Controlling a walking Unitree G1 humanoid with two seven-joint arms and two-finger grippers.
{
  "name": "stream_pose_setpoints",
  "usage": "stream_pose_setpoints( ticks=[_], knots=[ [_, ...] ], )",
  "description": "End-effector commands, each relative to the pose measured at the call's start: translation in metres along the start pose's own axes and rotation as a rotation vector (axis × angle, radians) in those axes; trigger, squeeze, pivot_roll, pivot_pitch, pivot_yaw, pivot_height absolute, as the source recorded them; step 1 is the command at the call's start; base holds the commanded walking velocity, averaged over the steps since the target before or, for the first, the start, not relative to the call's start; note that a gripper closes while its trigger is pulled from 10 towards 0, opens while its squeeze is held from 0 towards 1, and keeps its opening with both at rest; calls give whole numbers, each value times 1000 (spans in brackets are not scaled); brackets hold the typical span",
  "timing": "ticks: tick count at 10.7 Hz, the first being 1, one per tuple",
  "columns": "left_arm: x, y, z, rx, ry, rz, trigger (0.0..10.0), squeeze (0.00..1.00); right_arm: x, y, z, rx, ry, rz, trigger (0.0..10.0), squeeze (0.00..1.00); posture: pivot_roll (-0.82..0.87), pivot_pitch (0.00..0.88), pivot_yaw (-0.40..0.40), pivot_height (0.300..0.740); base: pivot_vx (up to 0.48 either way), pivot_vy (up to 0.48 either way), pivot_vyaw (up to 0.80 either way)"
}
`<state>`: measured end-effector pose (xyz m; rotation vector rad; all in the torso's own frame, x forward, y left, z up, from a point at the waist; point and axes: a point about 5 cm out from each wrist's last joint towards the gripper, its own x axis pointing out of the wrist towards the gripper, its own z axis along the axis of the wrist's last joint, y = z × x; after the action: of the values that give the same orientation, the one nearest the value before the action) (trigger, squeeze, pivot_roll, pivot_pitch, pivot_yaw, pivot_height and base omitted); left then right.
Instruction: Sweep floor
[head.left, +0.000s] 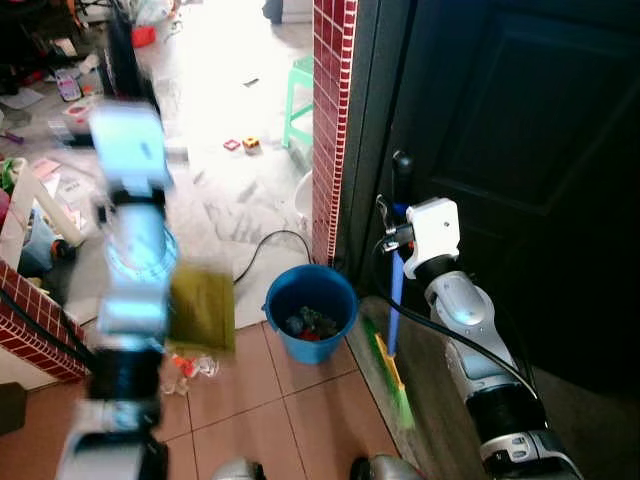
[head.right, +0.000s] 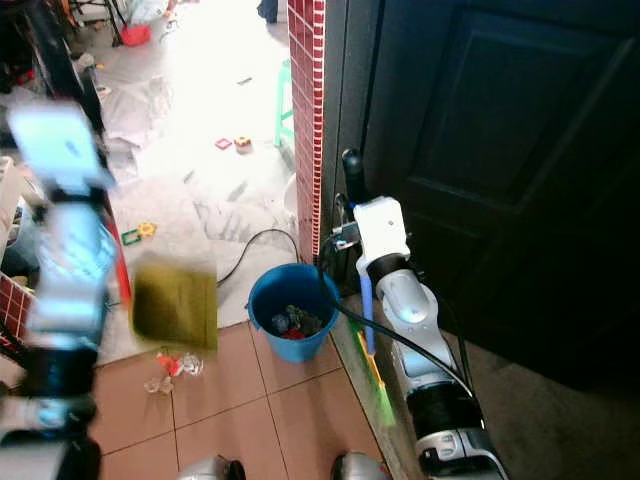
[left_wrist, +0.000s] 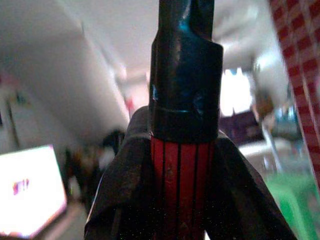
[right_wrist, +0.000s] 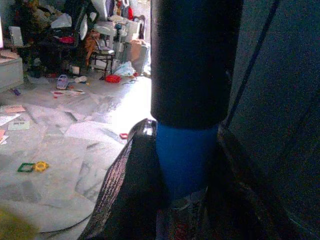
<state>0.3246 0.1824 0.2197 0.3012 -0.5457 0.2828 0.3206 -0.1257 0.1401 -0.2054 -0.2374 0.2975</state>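
Observation:
My right gripper (right_wrist: 185, 165) is shut on a broom's blue handle (head.left: 396, 300), just below its black top. It stands by the dark door (head.left: 520, 150), and the green bristles (head.left: 401, 403) rest on the floor beside the door. My left gripper (left_wrist: 180, 165) is shut on a red, black-capped dustpan handle (left_wrist: 181, 100). The left arm (head.left: 135, 250) is blurred by motion, and the olive dustpan (head.left: 203, 306) hangs beside it over the tiles. Small bits of litter (head.left: 186, 366) lie on the tiles under the dustpan.
A blue bucket (head.left: 310, 312) with rubbish in it stands at the foot of a red brick pillar (head.left: 332, 120). A black cable (head.left: 268, 245) runs across the floor. A green stool (head.left: 297, 95), toys and papers lie farther off. A low brick wall (head.left: 35, 335) is at the left.

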Motion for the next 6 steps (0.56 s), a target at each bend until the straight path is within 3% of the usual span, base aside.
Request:
stream_pose_setpoints(
  ticks=[1, 2, 4, 6],
  knots=[
    [-7, -7, -7, -43, 21, -11, 10000, 0, 4, 1, 9, 1, -42, 16, 10000, 0, -129, 50, 14, 740, 0, 0, 0],
    [-16, -19, -21, -74, 124, -22, 10000, 0, 3, 4, 8, 47, -31, 36, 10000, 0, -133, 51, 15, 740, 0, 0, 0],
    [-29, -29, -38, -55, 212, -26, 10000, 0, 0, 8, 6, 68, -21, 56, 10000, 0, -138, 49, 19, 740, 0, 0, 0],
    [-48, -38, -59, -118, 356, 44, 10000, 0, -2, 14, 4, 83, -16, 90, 10000, 0, -135, 46, 20, 740, 0, 0, 0]
  ],
)
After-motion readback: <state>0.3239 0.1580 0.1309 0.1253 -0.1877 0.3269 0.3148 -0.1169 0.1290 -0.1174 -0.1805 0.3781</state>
